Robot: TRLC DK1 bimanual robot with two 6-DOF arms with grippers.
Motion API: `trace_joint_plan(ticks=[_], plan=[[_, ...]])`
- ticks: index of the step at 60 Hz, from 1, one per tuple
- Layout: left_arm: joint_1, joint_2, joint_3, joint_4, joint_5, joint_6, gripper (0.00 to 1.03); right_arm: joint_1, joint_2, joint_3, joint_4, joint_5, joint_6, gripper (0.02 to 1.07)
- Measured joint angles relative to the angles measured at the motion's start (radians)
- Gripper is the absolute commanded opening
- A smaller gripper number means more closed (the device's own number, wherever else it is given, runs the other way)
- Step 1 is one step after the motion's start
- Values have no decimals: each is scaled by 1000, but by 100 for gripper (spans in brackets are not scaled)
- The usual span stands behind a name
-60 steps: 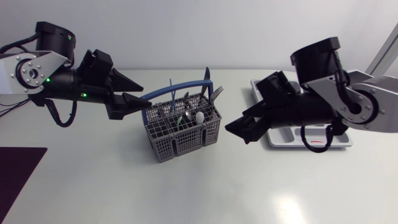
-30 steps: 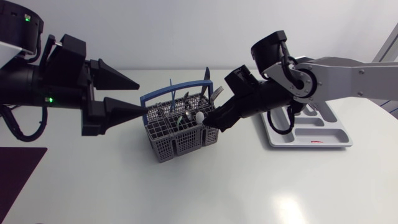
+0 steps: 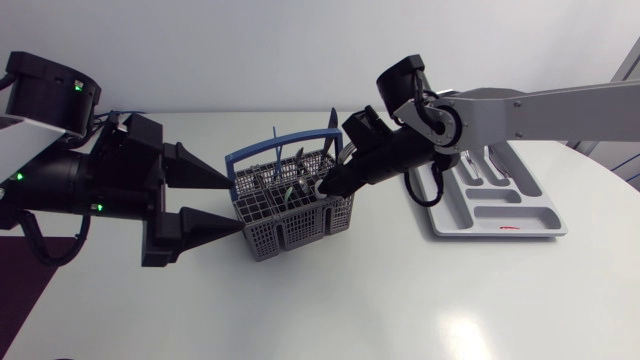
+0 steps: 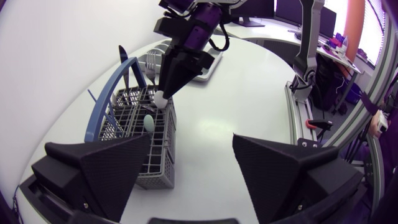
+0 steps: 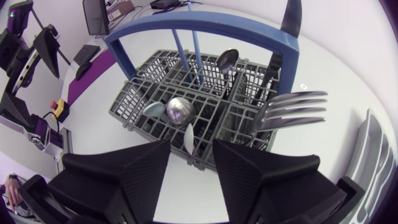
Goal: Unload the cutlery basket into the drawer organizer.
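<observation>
Tabletop lies open around the basket, cutlery upright. My left end effector gapes beside it, right end effector narrowly parted above.

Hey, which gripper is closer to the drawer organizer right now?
Right. The right gripper hangs over the side of the cutlery basket that faces the drawer organizer. The left gripper sits at the basket's opposite side, farther away.

Grey cutlery basket upright, pale drawer organizer nearby
</observation>
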Motion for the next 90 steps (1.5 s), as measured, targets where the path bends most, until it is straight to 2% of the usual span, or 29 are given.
trace_joint_plan(ticks=[5,34,61,90], plan=[[0,-3,0,0,-2,3,96,1,18,7,0,0,9,31],[-20,-27,-33,0,-2,4,96,5,37,8,30,-38,59,11],[-49,-39,-33,1,-14,3,96,7,19,-7,48,-60,83,8],[-78,-47,-45,8,-40,-1,96,11,-212,-25,11,-97,170,8]])
